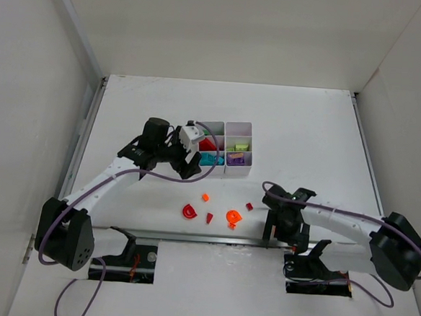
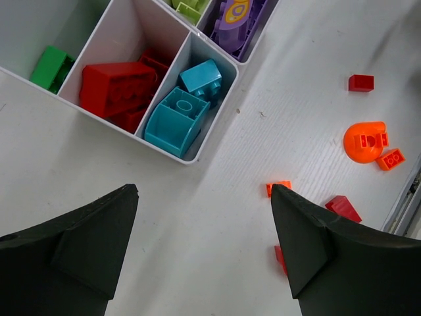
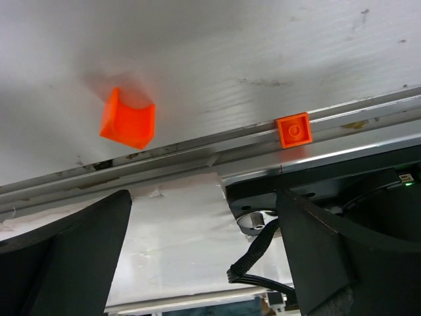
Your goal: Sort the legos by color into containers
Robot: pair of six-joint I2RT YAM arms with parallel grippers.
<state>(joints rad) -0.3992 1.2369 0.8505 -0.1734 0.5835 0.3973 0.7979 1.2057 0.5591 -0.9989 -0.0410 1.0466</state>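
Holding left gripper (image 2: 205, 197) spread, empty, near the organiser (image 2: 168, 79) (teal bricks (image 2: 176, 120) binned); poising right gripper (image 3: 204, 197) wide, empty, over the rail (image 3: 197, 155), presumably to collect the orange brick (image 3: 293, 130)

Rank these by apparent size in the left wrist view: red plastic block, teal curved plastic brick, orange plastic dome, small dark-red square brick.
Largest, tied: red plastic block and teal curved plastic brick. They look about alike, so I won't rank them.
Next: orange plastic dome.
Smallest: small dark-red square brick.
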